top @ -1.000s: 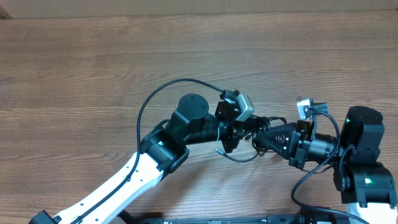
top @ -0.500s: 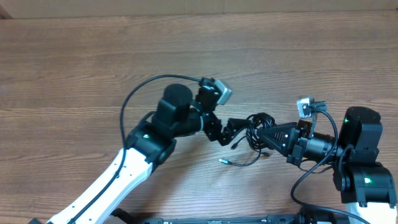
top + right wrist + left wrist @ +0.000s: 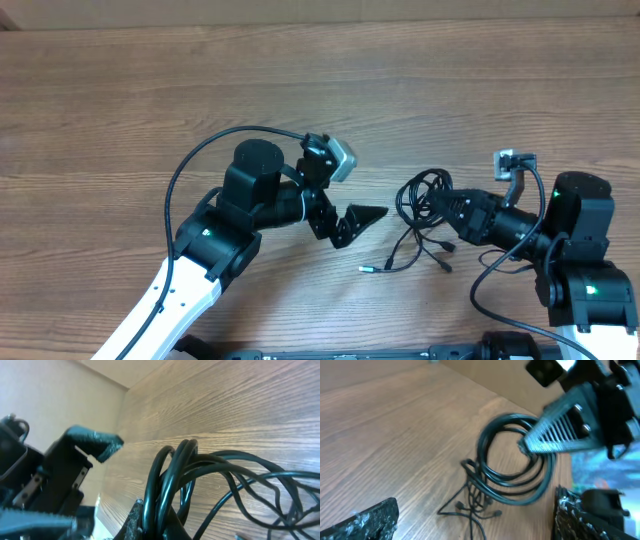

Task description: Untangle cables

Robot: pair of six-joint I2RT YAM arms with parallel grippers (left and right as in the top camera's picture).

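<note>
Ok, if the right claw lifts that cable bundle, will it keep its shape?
Probably not: the cables look thin and floppy, loose ends sprawling from the coil. Likely light, since the right claw holds them by one small pinch; strands may slip.

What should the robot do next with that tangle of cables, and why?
Probably reach the open left hand in to pinch the silver-tipped plug end hanging above the table and draw it out: the right hand grips the coiled cables, leaving those ends loose.
</note>
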